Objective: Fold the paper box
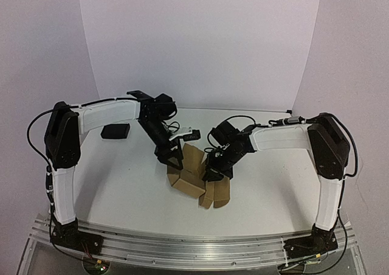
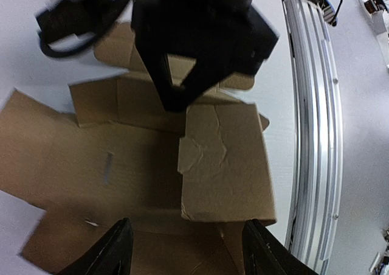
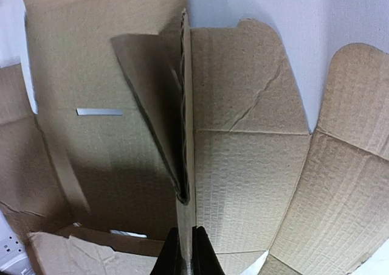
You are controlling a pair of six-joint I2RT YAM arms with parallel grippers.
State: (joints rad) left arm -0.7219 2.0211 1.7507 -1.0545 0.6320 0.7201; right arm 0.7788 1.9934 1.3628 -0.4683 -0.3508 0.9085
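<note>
Right jaws pinched shut on an upright flap of the paper box (image 3: 243, 165), centre of bench (image 1: 279, 187); left jaws apart, empty, above it; right arm (image 1: 285, 138) hides part; black block (image 1: 115, 131) well apart

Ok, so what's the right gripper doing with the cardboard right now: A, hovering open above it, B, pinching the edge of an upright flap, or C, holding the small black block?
B: the right wrist view shows the right gripper closed on the edge of a raised flap of the paper box.
</note>
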